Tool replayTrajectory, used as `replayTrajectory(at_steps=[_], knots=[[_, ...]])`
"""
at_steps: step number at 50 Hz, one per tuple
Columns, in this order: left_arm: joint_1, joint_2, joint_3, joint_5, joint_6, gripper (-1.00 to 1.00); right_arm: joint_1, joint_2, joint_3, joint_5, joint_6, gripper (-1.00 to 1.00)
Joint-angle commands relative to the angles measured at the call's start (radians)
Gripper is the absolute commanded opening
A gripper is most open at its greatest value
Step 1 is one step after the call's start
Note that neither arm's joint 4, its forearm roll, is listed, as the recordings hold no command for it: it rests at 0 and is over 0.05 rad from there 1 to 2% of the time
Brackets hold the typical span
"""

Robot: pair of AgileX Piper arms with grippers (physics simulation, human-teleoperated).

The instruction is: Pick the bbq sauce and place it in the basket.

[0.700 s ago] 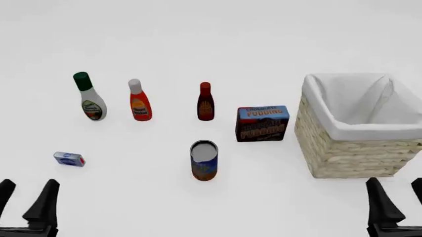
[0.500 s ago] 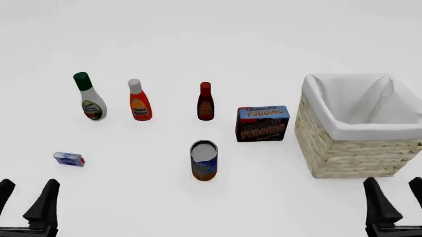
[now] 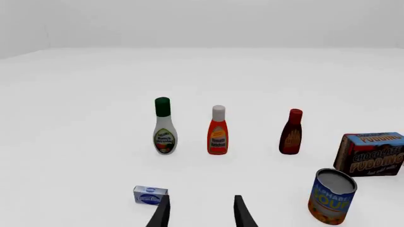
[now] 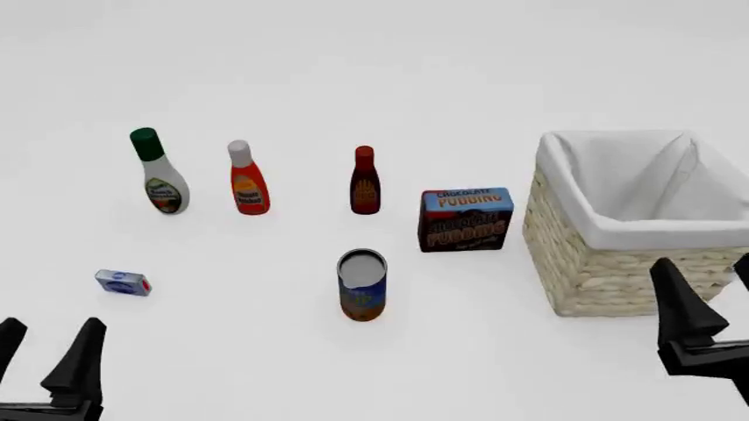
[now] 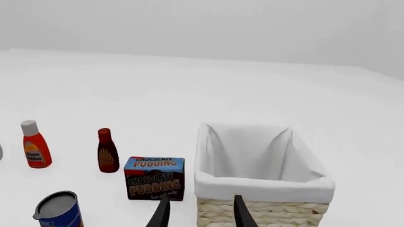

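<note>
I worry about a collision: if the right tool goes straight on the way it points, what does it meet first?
Probably the basket: the right tool points at its near wall, though depth is unclear.

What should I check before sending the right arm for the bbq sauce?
1. bbq sauce upright and standing free: ok.
2. Right gripper jaws open and holding nothing: ok.
3. Approach path: pudding box stands between the gripper and the bottle: not ok, go in from above.
4. Ketchup bottle apart from the target: ok.
5. basket open, nothing seen inside: ok.
6. Left gripper open, away from the bottle: ok.
</note>
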Motion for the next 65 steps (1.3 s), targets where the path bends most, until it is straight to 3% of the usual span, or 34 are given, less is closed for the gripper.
replayTrajectory(at_steps=[1, 6, 11, 15, 16, 18, 25, 31, 48, 50, 52, 55, 65], knots=[[0.000, 0.000, 0.000, 0.000, 0.000, 1.00, 0.041, 0.124, -0.157, 0.033, -0.018, 1.00], [0.000, 0.000, 0.000, 0.000, 0.000, 1.00, 0.049, 0.171, -0.257, 0.092, -0.028, 1.00], [0.000, 0.000, 0.000, 0.000, 0.000, 1.00, 0.066, 0.237, -0.338, 0.133, -0.089, 1.00], [0.000, 0.000, 0.000, 0.000, 0.000, 1.00, 0.077, 0.271, -0.396, 0.165, -0.089, 1.00], [0.000, 0.000, 0.000, 0.000, 0.000, 1.00, 0.112, 0.296, -0.418, 0.181, -0.074, 1.00], [0.000, 0.000, 0.000, 0.000, 0.000, 1.00, 0.108, 0.322, -0.439, 0.189, -0.093, 1.00], [0.000, 0.000, 0.000, 0.000, 0.000, 1.00, 0.138, 0.414, -0.555, 0.265, -0.041, 1.00], [0.000, 0.000, 0.000, 0.000, 0.000, 1.00, 0.150, 0.497, -0.640, 0.304, -0.043, 1.00], [0.000, 0.000, 0.000, 0.000, 0.000, 1.00, 0.211, 0.700, -0.774, 0.290, -0.052, 1.00], [0.000, 0.000, 0.000, 0.000, 0.000, 1.00, 0.217, 0.742, -0.806, 0.301, -0.019, 1.00], [0.000, 0.000, 0.000, 0.000, 0.000, 1.00, 0.228, 0.782, -0.831, 0.285, -0.069, 1.00], [0.000, 0.000, 0.000, 0.000, 0.000, 1.00, 0.255, 0.808, -0.854, 0.289, -0.044, 1.00], [0.000, 0.000, 0.000, 0.000, 0.000, 1.00, 0.278, 0.941, -0.935, 0.263, -0.042, 1.00]])
